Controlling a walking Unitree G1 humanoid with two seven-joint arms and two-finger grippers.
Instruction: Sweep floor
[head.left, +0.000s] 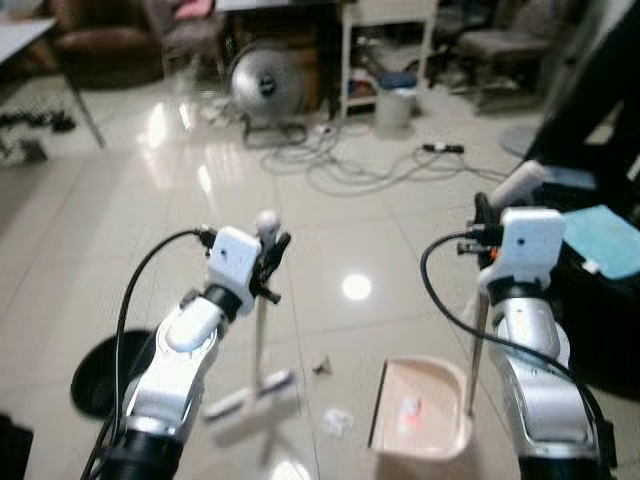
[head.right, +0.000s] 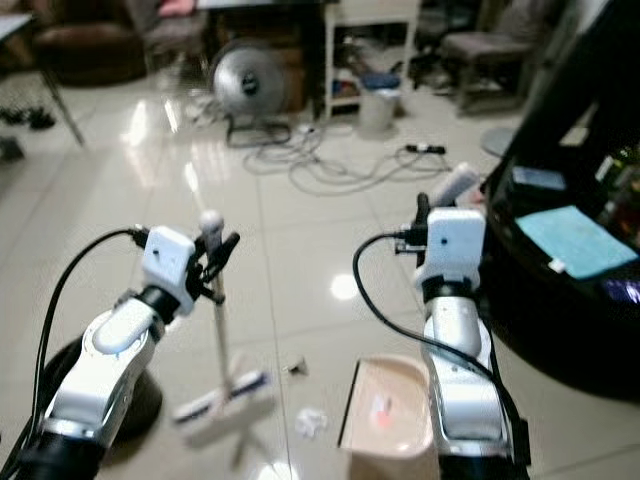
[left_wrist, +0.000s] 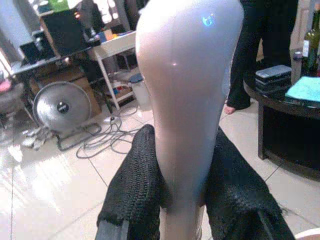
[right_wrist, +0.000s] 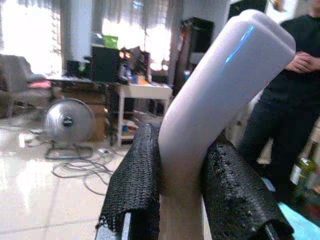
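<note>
Shiny tiles at lower centre carry paper scraps (head.left: 337, 421). Left gripper (head.left: 268, 262) clamps the broom (head.left: 260, 345) upright, sweeping toward the dustpan (head.left: 420, 410), whose handle right gripper (head.left: 487, 222) pinches.

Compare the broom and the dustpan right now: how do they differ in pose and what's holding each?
The broom, in the left gripper, leans with its head on bare tile; the dustpan, in the right gripper, sits flat holding scraps. The broom is white, the dustpan beige. Both handles are clamped between black fingers.
</note>
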